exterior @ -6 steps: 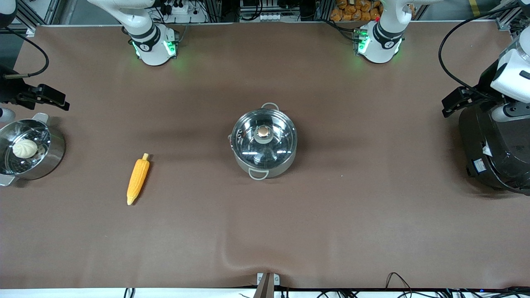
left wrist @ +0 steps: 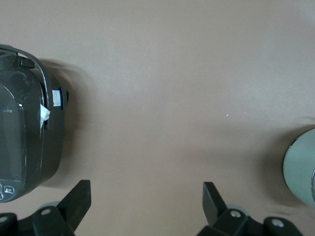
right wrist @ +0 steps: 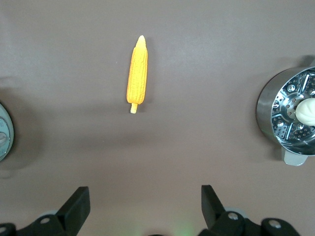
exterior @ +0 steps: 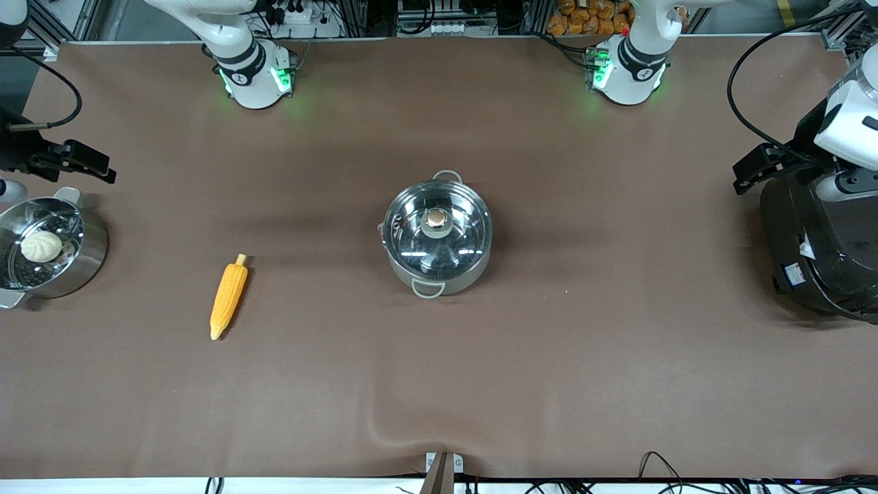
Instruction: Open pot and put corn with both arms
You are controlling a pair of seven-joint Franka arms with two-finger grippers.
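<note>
The steel pot point(exterior: 437, 237) stands mid-table with its glass lid point(exterior: 437, 233) on and the knob point(exterior: 437, 219) up. The corn point(exterior: 228, 296) lies on the table toward the right arm's end, apart from the pot. It also shows in the right wrist view point(right wrist: 137, 73). My right gripper point(exterior: 103, 168) hangs open and empty over the table beside the steamer pan, its fingertips point(right wrist: 78, 201) wide apart. My left gripper point(exterior: 744, 171) hangs open and empty by the rice cooker, its fingertips point(left wrist: 81, 196) wide apart. The pot's edge shows in both wrist views point(left wrist: 302, 167) point(right wrist: 4, 132).
A steel steamer pan point(exterior: 89, 257) with a white bun point(exterior: 41, 245) stands at the right arm's end, also in the right wrist view point(right wrist: 268, 113). A big black rice cooker point(exterior: 823, 254) stands at the left arm's end, also in the left wrist view point(left wrist: 24, 142).
</note>
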